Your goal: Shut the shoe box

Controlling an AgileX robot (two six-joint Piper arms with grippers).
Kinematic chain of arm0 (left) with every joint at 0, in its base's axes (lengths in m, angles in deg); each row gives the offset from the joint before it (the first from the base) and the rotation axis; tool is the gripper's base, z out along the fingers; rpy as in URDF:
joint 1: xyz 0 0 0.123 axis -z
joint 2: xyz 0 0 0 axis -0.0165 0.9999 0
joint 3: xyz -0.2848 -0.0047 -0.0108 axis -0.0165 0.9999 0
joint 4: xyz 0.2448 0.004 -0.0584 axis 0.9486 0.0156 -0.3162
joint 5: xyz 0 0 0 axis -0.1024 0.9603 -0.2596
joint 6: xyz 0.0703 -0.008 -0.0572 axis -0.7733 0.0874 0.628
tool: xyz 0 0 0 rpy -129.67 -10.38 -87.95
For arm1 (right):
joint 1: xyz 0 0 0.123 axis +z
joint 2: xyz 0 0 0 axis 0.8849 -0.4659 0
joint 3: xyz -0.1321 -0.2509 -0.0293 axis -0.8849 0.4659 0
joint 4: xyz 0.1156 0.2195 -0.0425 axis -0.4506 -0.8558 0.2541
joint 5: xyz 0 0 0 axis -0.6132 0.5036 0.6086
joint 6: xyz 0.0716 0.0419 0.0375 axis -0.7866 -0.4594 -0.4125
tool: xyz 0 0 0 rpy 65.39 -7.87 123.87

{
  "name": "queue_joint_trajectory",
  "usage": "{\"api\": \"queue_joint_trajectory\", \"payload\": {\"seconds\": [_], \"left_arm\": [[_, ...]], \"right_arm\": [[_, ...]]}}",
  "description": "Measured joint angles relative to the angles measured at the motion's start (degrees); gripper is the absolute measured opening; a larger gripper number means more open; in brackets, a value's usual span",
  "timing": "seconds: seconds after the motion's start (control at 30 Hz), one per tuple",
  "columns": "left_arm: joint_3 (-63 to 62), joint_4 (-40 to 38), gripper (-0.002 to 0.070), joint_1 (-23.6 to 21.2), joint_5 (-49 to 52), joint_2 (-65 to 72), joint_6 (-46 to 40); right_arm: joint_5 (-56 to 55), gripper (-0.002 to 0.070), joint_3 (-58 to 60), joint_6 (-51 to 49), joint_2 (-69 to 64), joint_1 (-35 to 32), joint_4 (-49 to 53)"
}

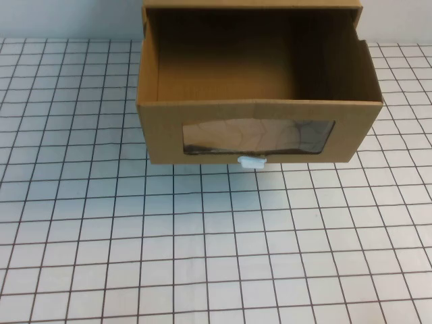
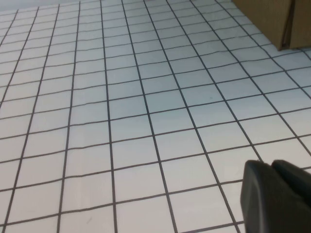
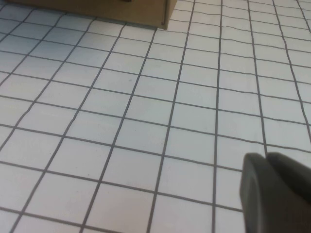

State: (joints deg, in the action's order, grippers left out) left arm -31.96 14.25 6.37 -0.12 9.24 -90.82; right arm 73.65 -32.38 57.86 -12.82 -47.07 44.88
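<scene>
The shoe box (image 1: 256, 121) is a brown cardboard drawer pulled out of its sleeve at the far middle of the table, open on top and empty inside. Its front has a clear window (image 1: 259, 137) and a small white pull tab (image 1: 252, 161) at the bottom edge. A corner of the box shows in the left wrist view (image 2: 272, 19) and in the right wrist view (image 3: 121, 10). My left gripper (image 2: 272, 167) is shut and empty above the grid mat, well short of the box. My right gripper (image 3: 267, 160) is shut and empty, also short of the box. Neither arm shows in the high view.
A white mat with a black grid (image 1: 202, 256) covers the table in front of and beside the box. The box's outer sleeve (image 1: 253, 5) sits at the far edge against a pale wall.
</scene>
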Motion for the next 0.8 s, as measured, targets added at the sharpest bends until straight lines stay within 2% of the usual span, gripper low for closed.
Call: {"api": "queue_joint_trajectory", "payload": {"seconds": [0.8], "left_arm": [[0.0, 0.0, -0.0005, 0.0, 0.0, 0.0, 0.0]], "right_arm": [[-0.3, -0.0014, 0.0, 0.0, 0.0, 0.0, -3.0]]}}
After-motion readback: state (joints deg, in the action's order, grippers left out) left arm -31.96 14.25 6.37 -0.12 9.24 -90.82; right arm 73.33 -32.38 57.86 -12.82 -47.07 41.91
